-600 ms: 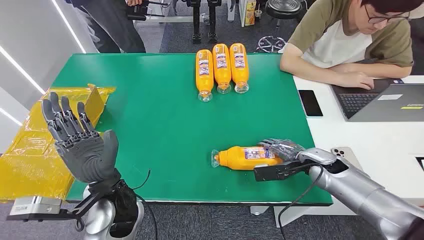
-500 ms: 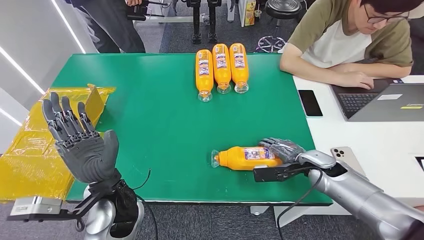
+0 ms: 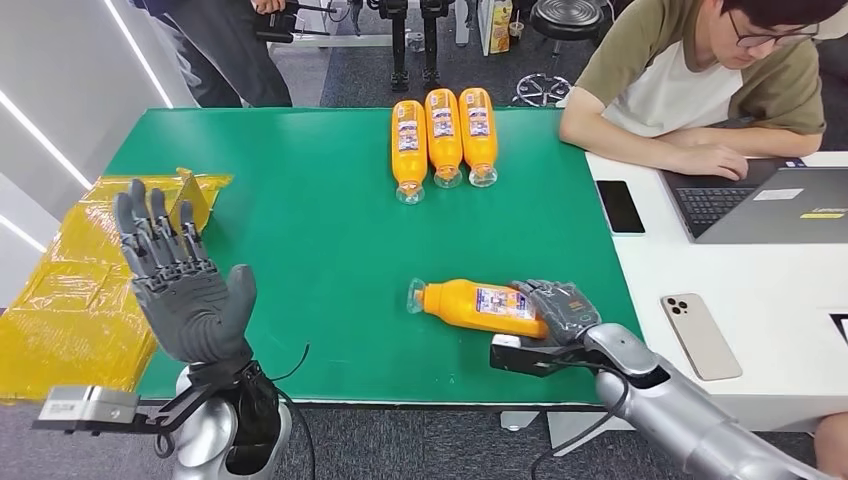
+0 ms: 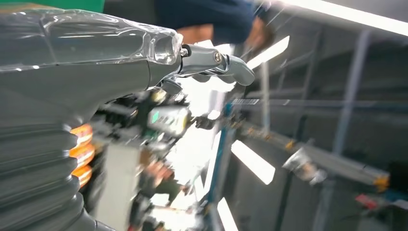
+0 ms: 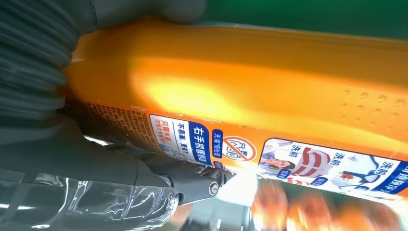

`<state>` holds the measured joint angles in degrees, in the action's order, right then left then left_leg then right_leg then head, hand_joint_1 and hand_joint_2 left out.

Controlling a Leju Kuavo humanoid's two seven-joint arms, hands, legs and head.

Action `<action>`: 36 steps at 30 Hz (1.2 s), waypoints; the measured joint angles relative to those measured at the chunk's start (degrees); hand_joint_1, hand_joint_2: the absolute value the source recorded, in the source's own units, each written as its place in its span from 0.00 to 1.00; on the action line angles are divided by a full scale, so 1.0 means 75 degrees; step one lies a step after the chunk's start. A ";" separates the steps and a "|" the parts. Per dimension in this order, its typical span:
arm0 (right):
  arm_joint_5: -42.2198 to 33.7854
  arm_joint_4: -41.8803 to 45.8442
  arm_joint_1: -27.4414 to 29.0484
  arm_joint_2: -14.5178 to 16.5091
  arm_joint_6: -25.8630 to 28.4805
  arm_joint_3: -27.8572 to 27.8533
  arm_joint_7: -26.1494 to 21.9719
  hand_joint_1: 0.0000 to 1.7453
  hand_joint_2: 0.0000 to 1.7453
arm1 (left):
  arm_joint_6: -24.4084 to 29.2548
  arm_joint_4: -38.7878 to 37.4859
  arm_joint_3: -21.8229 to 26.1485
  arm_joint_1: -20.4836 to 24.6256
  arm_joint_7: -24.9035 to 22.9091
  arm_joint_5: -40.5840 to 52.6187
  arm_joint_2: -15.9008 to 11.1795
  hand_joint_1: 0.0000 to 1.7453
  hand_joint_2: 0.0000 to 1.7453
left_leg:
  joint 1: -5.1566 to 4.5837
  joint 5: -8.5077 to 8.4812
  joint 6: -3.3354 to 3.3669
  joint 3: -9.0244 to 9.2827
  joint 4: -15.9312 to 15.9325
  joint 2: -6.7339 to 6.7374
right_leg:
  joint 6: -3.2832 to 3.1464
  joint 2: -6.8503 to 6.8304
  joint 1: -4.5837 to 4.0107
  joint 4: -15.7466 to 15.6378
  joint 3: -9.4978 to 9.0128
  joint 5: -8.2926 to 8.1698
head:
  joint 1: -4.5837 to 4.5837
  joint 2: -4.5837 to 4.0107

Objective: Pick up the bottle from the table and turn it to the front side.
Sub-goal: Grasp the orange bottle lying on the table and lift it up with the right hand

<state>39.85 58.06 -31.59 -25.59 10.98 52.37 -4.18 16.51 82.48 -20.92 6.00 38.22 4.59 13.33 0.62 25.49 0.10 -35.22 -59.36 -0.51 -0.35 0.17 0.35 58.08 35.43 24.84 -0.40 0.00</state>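
An orange bottle (image 3: 470, 303) with a blue and white label lies on its side near the front of the green table (image 3: 300, 230), cap end pointing left. My right hand (image 3: 556, 310) grips its base end, fingers wrapped over the body. The right wrist view shows the bottle (image 5: 269, 86) close up, with the fingers (image 5: 192, 180) under its label. My left hand (image 3: 180, 290) is raised upright over the table's front left corner, fingers spread, holding nothing. The left hand (image 4: 96, 72) also appears in its wrist view.
Three orange bottles (image 3: 442, 135) lie side by side at the table's far edge. Yellow packaging (image 3: 70, 290) sits at the left. A person (image 3: 700, 80) works on a laptop (image 3: 780, 205) at the white table on the right, with two phones (image 3: 620, 205) nearby.
My right hand has moved left and slightly toward the front edge with the bottle, which now lies a little tilted. My left hand shifted slightly right.
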 joint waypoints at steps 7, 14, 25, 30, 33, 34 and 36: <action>-0.0023 0.0602 0.0771 0.1137 0.2355 -0.1512 -0.0708 1.00 1.00 | -0.0507 -0.0440 0.0001 0.0050 -0.0433 -0.0061 0.0151 0.00 1.00 | 0.0000 0.0000 -0.0002 -0.0002 0.0006 0.0002 | -0.0010 0.0002 -0.0001 0.0002 0.0012 0.0011 | 0.0001 0.0000; -0.0118 0.0805 0.1113 0.1627 0.3373 -0.2124 -0.1666 1.00 1.00 | -0.0895 -0.0812 0.0001 0.0198 -0.0673 -0.0365 0.0215 0.00 1.00 | -0.0004 0.0003 0.0001 -0.0011 0.0006 0.0001 | -0.0008 0.0000 0.0003 -0.0004 0.0014 0.0012 | -0.0001 0.0000; 0.0359 0.1635 0.2124 0.3132 0.3658 -0.3476 -0.3389 1.00 1.00 | -0.2191 -0.2231 -0.0255 0.0596 -0.1156 -0.0751 0.0320 0.00 1.00 | -0.0001 0.0008 -0.0008 -0.0006 0.0014 0.0016 | -0.0014 0.0009 0.0000 0.0000 0.0023 0.0015 | 0.0001 0.0000; 0.0325 0.1670 0.2262 0.3146 0.3657 -0.3143 -0.2718 1.00 1.00 | -0.2544 -0.2383 -0.0455 0.0655 -0.1197 -0.0717 0.0315 0.00 1.00 | -0.0004 0.0008 -0.0007 -0.0007 0.0012 0.0019 | -0.0013 0.0010 0.0002 -0.0003 0.0023 0.0015 | 0.0001 0.0000; 0.0318 0.1735 0.2356 0.3031 0.3652 -0.2736 -0.2152 1.00 1.00 | -0.2636 -0.2393 -0.0486 0.0661 -0.1158 -0.0690 0.0310 0.00 1.00 | -0.0004 0.0009 -0.0007 -0.0008 0.0012 0.0020 | -0.0013 0.0010 0.0002 -0.0003 0.0023 0.0015 | 0.0001 0.0000; 0.0336 0.1758 0.2378 0.2987 0.3647 -0.2612 -0.2040 1.00 1.00 | -0.2658 -0.2392 -0.0489 0.0662 -0.1156 -0.0682 0.0310 0.00 1.00 | -0.0004 0.0009 -0.0008 -0.0008 0.0012 0.0021 | -0.0013 0.0010 0.0002 -0.0003 0.0023 0.0015 | 0.0001 0.0000; 0.0410 0.1805 0.2405 0.2910 0.3624 -0.2389 -0.1840 1.00 1.00 | -0.2694 -0.2392 -0.0489 0.0662 -0.1159 -0.0654 0.0307 0.00 1.00 | -0.0004 0.0010 -0.0008 -0.0008 0.0012 0.0021 | -0.0013 0.0010 0.0002 -0.0003 0.0024 0.0015 | 0.0001 0.0000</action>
<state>42.93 71.59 -13.55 -3.77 38.16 34.46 -17.97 -3.70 64.54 -24.59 10.97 29.53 -0.32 15.63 0.59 25.56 0.04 -35.28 -59.27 -0.36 -0.44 0.25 0.36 58.05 35.61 24.95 -0.39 0.00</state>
